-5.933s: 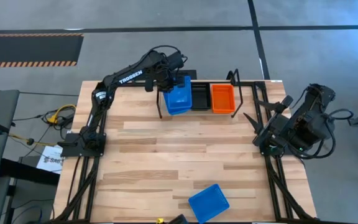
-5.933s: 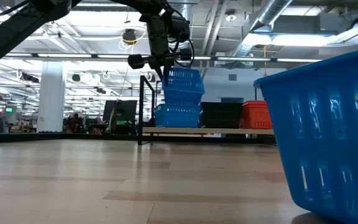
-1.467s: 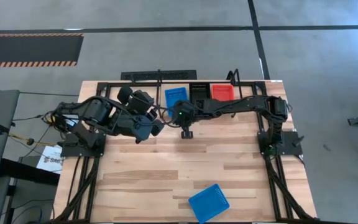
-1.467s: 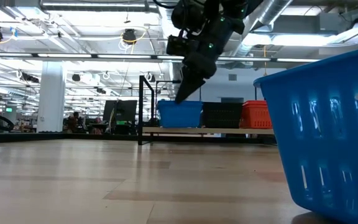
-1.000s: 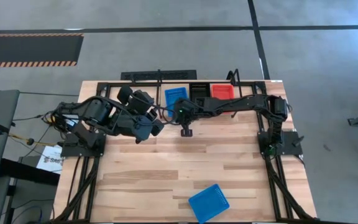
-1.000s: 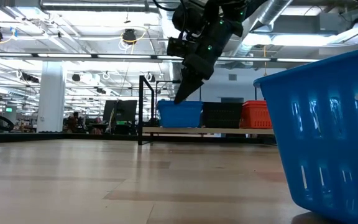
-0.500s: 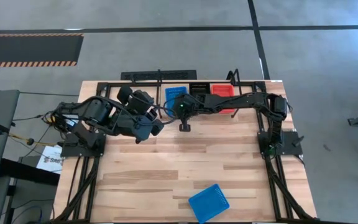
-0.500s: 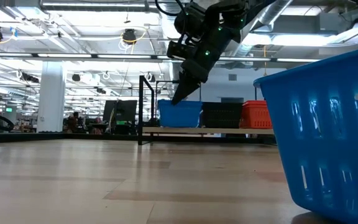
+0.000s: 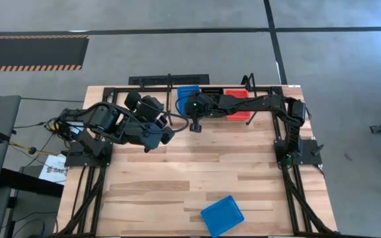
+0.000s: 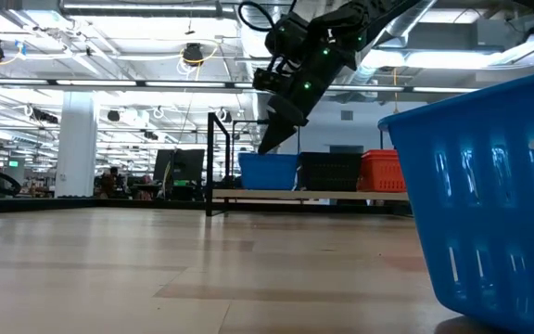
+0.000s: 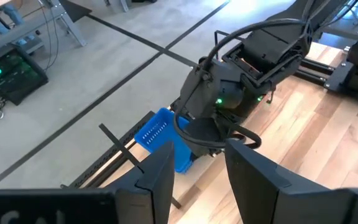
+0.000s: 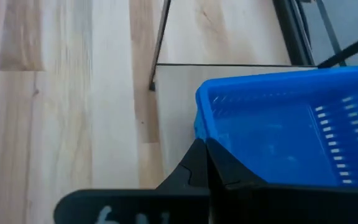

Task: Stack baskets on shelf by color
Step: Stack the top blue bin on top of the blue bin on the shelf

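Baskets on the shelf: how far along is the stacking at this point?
Done: blue stack, black stack and red-orange stack sit side by side on the shelf. In hand: the right gripper, shut and empty, hovers at the blue stack's near edge; the left gripper waits mid-table. Left: one blue basket lies at the table's front edge.

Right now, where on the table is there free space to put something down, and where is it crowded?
The middle of the table is bare, between the arms and the loose blue basket at the near edge. The far edge is crowded: the shelf with its baskets, the shut right gripper, and the left gripper beside it.
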You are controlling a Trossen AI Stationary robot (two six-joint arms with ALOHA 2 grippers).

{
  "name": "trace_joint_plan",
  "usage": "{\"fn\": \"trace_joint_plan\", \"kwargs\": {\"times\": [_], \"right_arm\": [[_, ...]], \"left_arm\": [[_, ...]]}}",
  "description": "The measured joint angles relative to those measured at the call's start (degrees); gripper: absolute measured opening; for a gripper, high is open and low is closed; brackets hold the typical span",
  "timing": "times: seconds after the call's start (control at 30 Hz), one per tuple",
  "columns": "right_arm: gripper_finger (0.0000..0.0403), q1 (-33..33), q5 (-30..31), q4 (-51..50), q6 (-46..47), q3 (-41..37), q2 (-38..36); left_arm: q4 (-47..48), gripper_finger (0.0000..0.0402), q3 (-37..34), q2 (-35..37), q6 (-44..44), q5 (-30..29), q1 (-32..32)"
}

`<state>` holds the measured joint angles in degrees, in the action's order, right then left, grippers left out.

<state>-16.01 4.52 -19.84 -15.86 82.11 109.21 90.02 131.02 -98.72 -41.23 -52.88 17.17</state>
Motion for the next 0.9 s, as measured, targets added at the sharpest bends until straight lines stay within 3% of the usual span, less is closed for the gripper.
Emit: {"fn": "trace_joint_plan", "kwargs": {"times": [0.33,0.43,0.53,0.9], "right_arm": [[0.0,4.6,0.1,0.2,-0.8,2.6,-0.9],[0.0,4.8,3.6,1.5,-3.4,3.2,-1.0],[0.0,3.8,7.0,1.7,-4.1,3.2,-0.9],[0.0,-2.5,7.1,-6.3,-0.1,3.1,-0.9]], "left_arm": [[0.0,0.0132,0.0,0.0,0.0,-0.5,0.0],[0.0,0.0132,0.0,0.0,-0.2,-0.4,0.0],[0.0,0.0132,0.1,-0.3,-0.5,-0.4,0.0],[0.0,0.0132,0.0,-1.7,0.2,0.0,0.0]]}}
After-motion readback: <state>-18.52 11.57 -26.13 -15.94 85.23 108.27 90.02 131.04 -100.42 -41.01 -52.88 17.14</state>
